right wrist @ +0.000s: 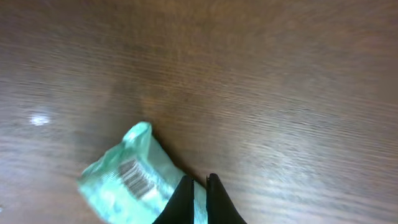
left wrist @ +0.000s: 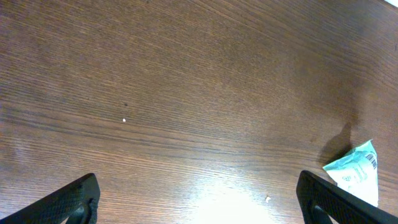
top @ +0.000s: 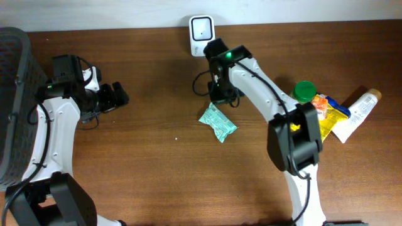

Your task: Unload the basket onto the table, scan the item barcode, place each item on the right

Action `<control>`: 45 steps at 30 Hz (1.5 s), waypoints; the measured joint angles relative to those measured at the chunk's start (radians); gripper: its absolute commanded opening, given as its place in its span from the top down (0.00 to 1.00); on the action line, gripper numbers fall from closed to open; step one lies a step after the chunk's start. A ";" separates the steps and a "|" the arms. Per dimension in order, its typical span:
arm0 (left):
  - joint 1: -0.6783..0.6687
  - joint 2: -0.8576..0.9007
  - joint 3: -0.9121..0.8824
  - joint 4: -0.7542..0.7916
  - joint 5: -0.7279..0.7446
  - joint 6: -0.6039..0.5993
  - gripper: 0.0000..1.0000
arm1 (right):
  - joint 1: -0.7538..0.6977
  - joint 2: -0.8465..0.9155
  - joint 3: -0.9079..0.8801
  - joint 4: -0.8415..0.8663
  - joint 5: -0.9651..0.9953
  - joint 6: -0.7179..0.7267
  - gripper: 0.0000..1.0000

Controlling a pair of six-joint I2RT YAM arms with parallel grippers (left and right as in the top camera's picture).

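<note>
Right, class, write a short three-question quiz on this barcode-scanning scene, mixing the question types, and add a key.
1. True or false: the left gripper is shut on the green packet.
2. Which gripper pinches the green packet's edge? A. left B. right C. neither
3. What white device stands at the far edge of the table, beyond the green packet?

Key: 1. False, its fingers stand open over bare wood. 2. C, neither. 3. The scanner.
</note>
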 measured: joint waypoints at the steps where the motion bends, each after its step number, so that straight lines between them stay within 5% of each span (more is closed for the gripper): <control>1: 0.000 0.000 0.000 0.000 0.000 0.000 0.01 | 0.000 0.017 -0.005 0.001 -0.001 0.000 0.96; 19: 0.000 0.000 0.000 0.000 0.000 0.000 0.01 | 0.111 0.044 -0.006 -0.055 -0.362 -0.423 0.96; 28: 0.000 0.000 0.000 0.000 0.000 0.000 0.01 | 0.074 0.017 0.139 -0.177 -0.317 -0.303 0.96; 33: 0.000 0.000 0.000 0.000 0.000 0.000 0.01 | 0.051 -0.070 0.167 -0.287 -0.152 -0.152 0.69; 36: 0.000 0.000 0.000 0.000 0.000 0.000 0.01 | -0.003 -0.072 0.145 -0.285 -0.193 -0.167 0.44; 45: 0.000 0.000 0.000 0.000 0.000 0.000 0.01 | -0.235 -0.072 -0.168 -0.097 -0.496 -0.336 0.41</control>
